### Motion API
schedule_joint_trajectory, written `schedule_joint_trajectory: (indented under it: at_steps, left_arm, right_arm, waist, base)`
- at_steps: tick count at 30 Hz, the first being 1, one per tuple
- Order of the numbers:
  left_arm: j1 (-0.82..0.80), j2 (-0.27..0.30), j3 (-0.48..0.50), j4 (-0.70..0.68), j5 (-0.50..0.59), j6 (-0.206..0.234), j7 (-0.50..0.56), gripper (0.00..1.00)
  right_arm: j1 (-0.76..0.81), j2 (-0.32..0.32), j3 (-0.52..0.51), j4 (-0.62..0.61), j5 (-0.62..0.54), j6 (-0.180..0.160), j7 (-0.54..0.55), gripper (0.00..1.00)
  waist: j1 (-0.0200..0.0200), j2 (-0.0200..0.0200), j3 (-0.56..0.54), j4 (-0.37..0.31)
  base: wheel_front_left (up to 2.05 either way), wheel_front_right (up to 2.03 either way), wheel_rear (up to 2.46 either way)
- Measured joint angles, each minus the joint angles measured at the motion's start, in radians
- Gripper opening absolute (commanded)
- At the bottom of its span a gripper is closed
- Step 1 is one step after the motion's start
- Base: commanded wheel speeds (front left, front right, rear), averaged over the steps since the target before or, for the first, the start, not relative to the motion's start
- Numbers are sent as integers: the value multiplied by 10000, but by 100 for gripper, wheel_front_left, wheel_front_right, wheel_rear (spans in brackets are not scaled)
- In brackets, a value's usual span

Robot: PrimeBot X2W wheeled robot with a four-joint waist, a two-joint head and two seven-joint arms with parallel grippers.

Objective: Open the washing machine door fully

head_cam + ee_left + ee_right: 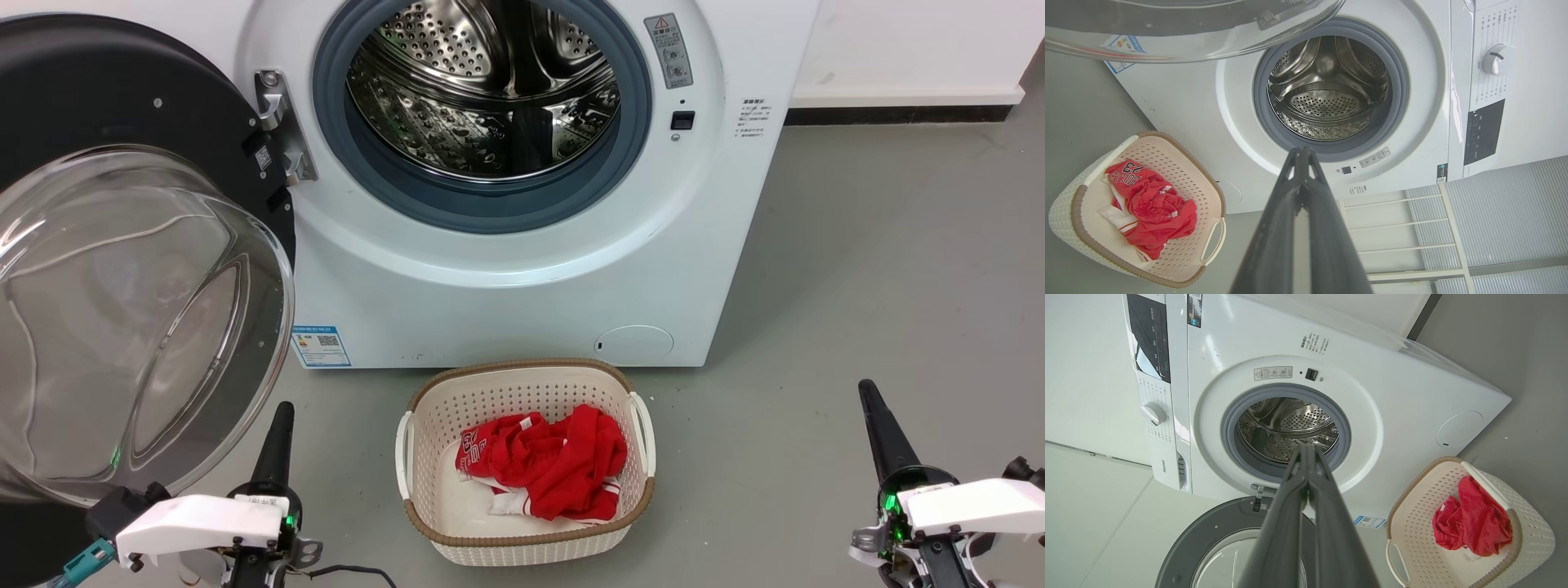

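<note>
The white washing machine (506, 294) stands ahead with its steel drum (490, 90) exposed inside a blue-grey gasket. Its round black door (98, 106) with the clear glass bowl (131, 318) is swung wide out to the left on its hinge (282, 122). The door (1208, 535) also appears in the right wrist view, and the bowl's edge (1188, 36) in the left wrist view. My left gripper (282, 408) is shut, empty, just right of the bowl's lower rim. My right gripper (867, 388) is shut and empty over the floor at the lower right, far from the door.
A cream perforated laundry basket (424, 498) holding a red garment (555, 461) sits on the grey floor right before the machine, between my arms. A white rack (1400, 228) stands beside the machine. Open floor lies to the right.
</note>
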Motion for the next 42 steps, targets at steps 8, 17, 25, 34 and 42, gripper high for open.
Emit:
schedule_joint_trajectory:
  at_steps: [8, 17, 25, 34, 42]
  left_arm:
    - [-116, -13, 50, 58, -711, -73, 174, 0]
    - [-151, -25, 96, 117, -1465, -157, 372, 0]
    - [-198, -31, 132, 167, -2088, -205, 512, 0]
    - [-299, -38, 171, 228, -2742, -247, 686, 0]
    - [-318, -46, 211, 280, -3281, -305, 805, 0]
  right_arm:
    - [-41, 0, -36, 96, 719, 0, 102, 0]
    - [-195, 0, -88, 199, 1484, 0, 247, 0]
    - [-238, 0, -127, 265, 2107, 0, 360, 0]
    - [-372, 2, -174, 337, 2763, 0, 464, 0]
    - [-398, 2, -209, 416, 3287, 0, 550, 0]
  waist:
    - [0, 0, 13, 4]
    - [0, 0, 27, 9]
    - [1, 0, 40, 13]
    - [0, 0, 55, 17]
    - [0, 0, 67, 21]
  base:
    - [0, 0, 0]
    - [0, 0, 0]
    - [0, 0, 0]
    - [0, 0, 0]
    - [0, 0, 0]
